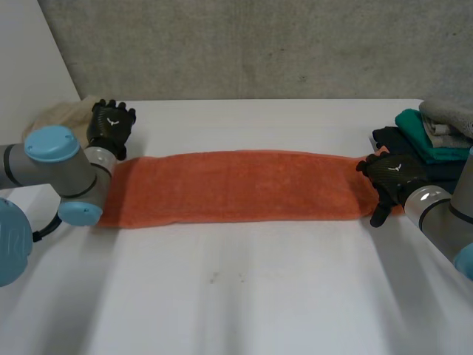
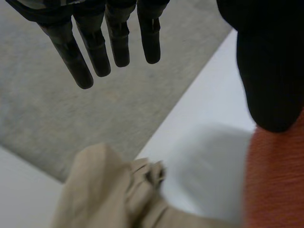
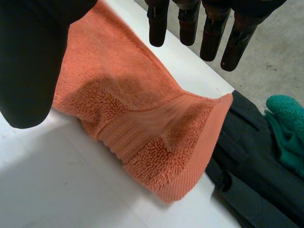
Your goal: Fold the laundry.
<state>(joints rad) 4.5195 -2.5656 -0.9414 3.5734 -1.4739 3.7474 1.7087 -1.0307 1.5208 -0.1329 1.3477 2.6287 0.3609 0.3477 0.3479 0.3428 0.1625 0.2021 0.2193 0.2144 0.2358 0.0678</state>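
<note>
Hands both look relaxed to me, gripping nothing: left hand and right hand at the long orange towel ends.

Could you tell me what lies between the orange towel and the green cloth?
A black garment, beside the towel's end, in the right wrist view.

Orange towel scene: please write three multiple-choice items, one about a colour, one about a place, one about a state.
1. The towel is: A) blue B) orange C) white
2. The beige cloth lies: A) beside the left hand B) on the towel C) rolled inside the towel
3. The towel is: A) crumpled in a heap B) rolled up C) spread in a long strip

1 B: it looks orange in every view.
2 A: it sits just next to that hand.
3 C: it runs flat from the left hand to the right hand.
</note>
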